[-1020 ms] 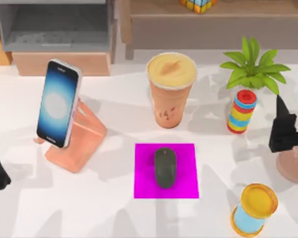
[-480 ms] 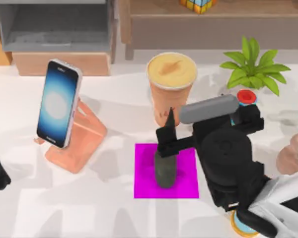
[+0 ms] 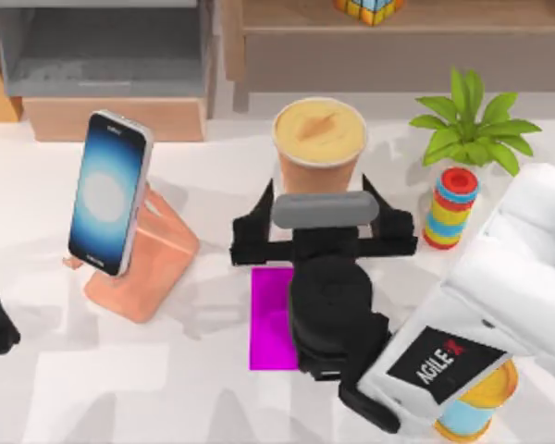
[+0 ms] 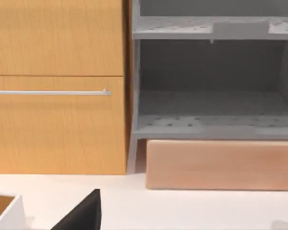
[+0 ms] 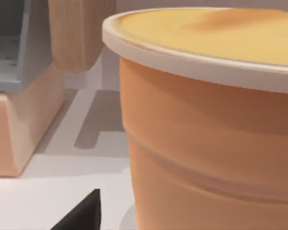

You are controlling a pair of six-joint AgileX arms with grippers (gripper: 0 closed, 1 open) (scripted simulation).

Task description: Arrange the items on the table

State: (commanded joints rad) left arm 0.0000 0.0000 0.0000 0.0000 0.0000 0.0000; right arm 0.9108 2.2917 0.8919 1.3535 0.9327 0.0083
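Covering the mouse and most of the pad (image 3: pixel 269 319), the right gripper (image 3: pixel 323 242) has its fingers wide apart just before the cup (image 3: pixel 319 139); the phone (image 3: pixel 108 192) leans on its stand at left.

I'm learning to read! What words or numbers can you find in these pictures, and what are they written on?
"AGILE" plus a red mark, white letters on a black plate on the right arm, top view.
The orange drink cup has no writing that shows.
The smartphone shows a glowing screen, no words.
Nothing else can be read.
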